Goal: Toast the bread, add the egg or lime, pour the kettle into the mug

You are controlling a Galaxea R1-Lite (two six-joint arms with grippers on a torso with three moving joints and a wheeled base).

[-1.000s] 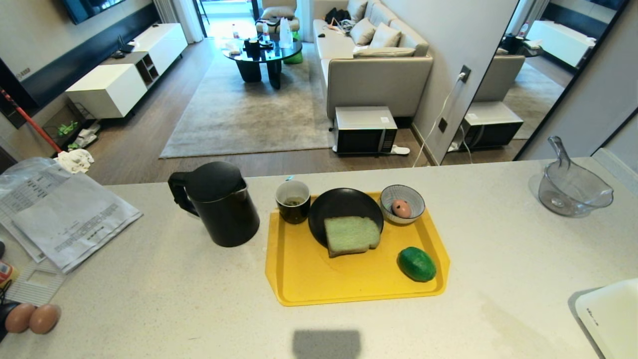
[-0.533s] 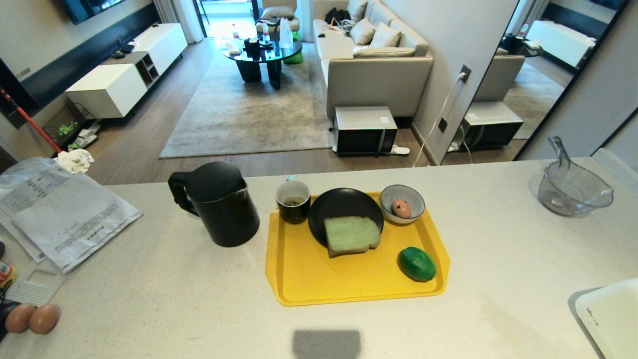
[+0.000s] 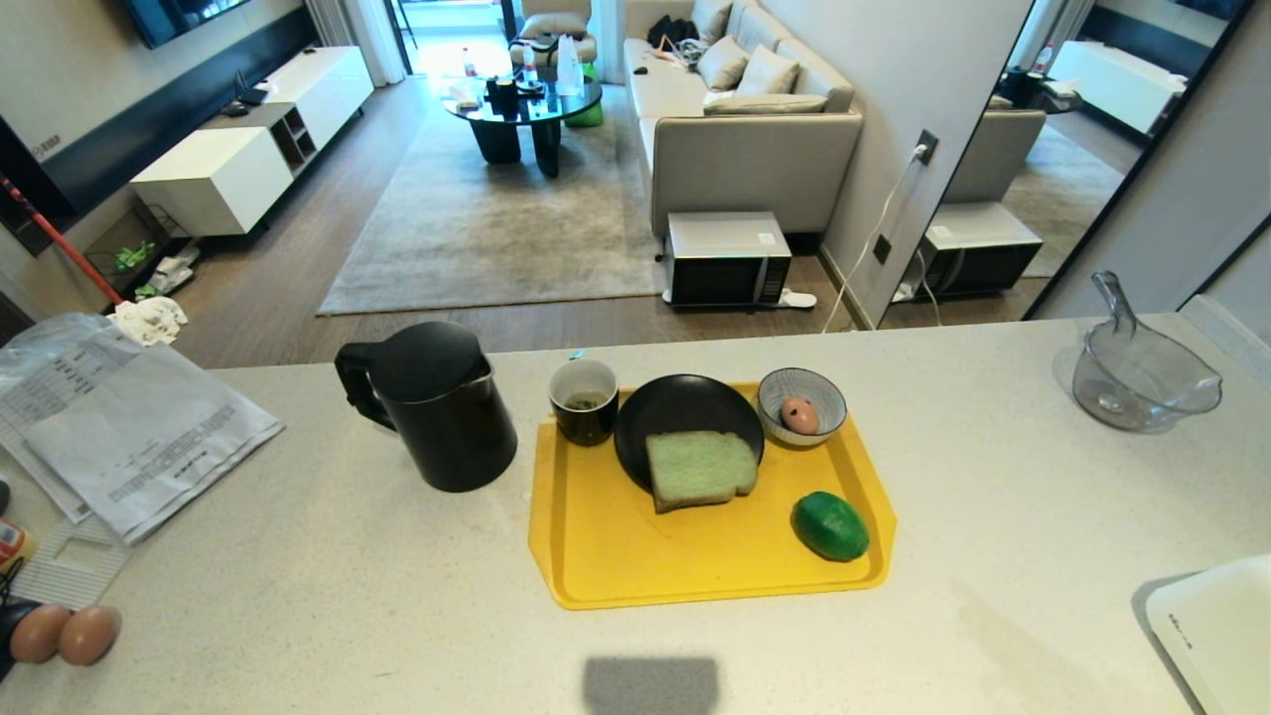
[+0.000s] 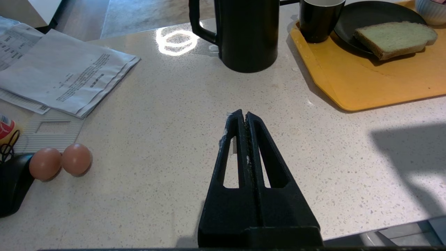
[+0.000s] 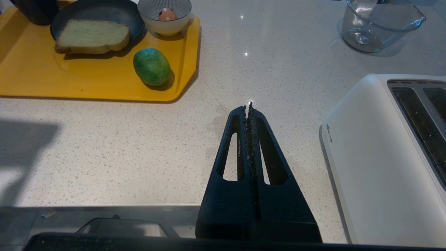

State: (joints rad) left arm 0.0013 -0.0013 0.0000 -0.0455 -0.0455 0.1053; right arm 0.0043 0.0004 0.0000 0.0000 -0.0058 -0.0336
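On the yellow tray [image 3: 635, 566] a pale green bread slice [image 3: 700, 469] leans over the near rim of a black plate [image 3: 670, 407]. An egg [image 3: 798, 414] lies in a patterned bowl [image 3: 829, 397] at the tray's far right corner. The dark green lime [image 3: 830, 525] rests on the tray's right side. The black mug [image 3: 585, 399] stands at the tray's far left corner, and the black kettle [image 3: 437, 402] stands left of it on the counter. My left gripper [image 4: 243, 114] hovers shut and empty over bare counter near the kettle. My right gripper [image 5: 247, 106], also shut and empty, hovers between the tray and a white toaster [image 5: 390, 157].
Papers [image 3: 129, 422] lie at the counter's left, with two loose eggs [image 3: 62, 634] near the front left edge. A clear glass jug [image 3: 1137, 372] stands at the back right. The toaster's corner [image 3: 1216, 626] shows at the front right. Beyond the counter lies a living room.
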